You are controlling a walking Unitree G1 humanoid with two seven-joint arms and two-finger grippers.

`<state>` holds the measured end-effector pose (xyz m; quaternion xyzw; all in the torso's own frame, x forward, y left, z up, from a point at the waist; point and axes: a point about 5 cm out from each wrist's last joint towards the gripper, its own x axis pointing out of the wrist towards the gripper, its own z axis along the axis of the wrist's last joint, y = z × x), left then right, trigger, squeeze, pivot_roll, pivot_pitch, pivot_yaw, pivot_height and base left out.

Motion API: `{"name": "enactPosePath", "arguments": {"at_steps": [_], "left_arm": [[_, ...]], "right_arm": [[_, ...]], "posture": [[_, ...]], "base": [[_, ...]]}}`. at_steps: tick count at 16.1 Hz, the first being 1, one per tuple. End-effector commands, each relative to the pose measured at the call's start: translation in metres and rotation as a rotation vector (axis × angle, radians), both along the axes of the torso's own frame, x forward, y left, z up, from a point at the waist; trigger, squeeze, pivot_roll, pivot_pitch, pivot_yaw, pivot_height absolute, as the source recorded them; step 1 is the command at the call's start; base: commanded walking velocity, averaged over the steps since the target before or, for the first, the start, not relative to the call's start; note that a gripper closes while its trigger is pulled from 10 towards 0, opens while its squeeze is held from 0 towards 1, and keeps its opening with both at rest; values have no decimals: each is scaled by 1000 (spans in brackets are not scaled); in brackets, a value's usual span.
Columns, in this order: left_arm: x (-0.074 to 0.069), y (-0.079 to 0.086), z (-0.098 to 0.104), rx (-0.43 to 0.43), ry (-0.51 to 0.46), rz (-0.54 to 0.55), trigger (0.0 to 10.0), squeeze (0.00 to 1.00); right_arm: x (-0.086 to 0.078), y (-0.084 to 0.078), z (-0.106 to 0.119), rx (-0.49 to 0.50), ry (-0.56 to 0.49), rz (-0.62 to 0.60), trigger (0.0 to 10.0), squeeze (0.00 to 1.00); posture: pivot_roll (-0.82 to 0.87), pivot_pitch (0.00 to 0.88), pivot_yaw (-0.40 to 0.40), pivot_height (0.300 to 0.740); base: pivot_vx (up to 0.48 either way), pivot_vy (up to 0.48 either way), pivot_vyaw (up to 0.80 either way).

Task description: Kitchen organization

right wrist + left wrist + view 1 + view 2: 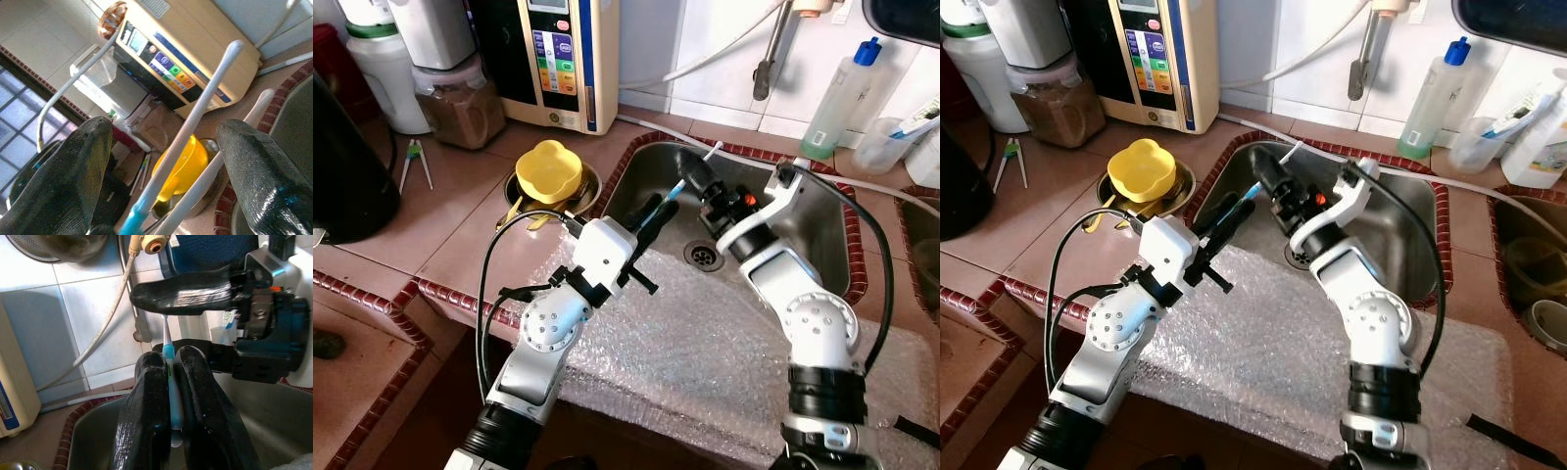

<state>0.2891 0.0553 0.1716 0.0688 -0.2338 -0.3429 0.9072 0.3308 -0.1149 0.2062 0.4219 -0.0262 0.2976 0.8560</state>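
A toothbrush (678,188) with a blue grip and a white stem hangs slanted over the steel sink (822,245). My left gripper (664,204) is shut on its blue part; the left wrist view shows the toothbrush (167,333) pinched between the two fingers (146,396). My right gripper (697,176) meets it from the far side and stands open. In the right wrist view the white stem (200,103) runs through the wide gap of the right gripper (164,132), touching neither finger. A second white stem lies beside it.
Bubble wrap (705,333) covers the counter's front edge and part of the sink. A yellow bowl (548,168) sits left of the sink, a water purifier (563,59) behind it. A clear cup (891,142) with brushes and a bottle (837,103) stand at the back right.
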Motion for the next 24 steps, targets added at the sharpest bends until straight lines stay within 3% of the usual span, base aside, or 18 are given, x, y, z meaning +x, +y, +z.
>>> {"name": "enactPosePath", "arguments": {"at_steps": [1, 15, 20, 21, 22, 23, 24], "left_arm": [[-3, 1, 3, 0, -20, -9, 0, 0], [-7, -1, -1, -7, 5, -5, 0, 0], [-1, 1, 5, -22, 2, 15, 0, 0], [1, 1, 6, -17, 2, 16, 4275, 0], [4, 1, 7, -16, 7, 18, 10000, 298], [7, 1, 6, -11, 14, 16, 10000, 1000], [10, 1, 5, -4, 22, 16, 10000, 1000]], "right_arm": [[4, -3, 2, -4, -7, -25, 0, 0], [13, -3, -11, 1, 31, -56, 0, 0], [13, -5, -13, 3, 43, -64, 0, 0], [14, -6, -13, 4, 44, -71, 0, 0], [15, -7, -12, 5, 44, -77, 0, 0], [16, -7, -11, 7, 46, -83, 0, 0], [17, -7, -11, 5, 46, -88, 0, 0]], "posture": [[-9, 58, -10, 740], [-3, 70, -5, 740], [-12, 73, -5, 740], [-11, 74, -4, 740], [-10, 75, -4, 740], [-10, 75, -4, 740], [-10, 78, -5, 740]], "base": [[0, 0, 0], [0, 0, 0], [0, 0, 0], [0, 0, 0], [0, 0, 0], [0, 0, 0], [0, 0, 0]]}}
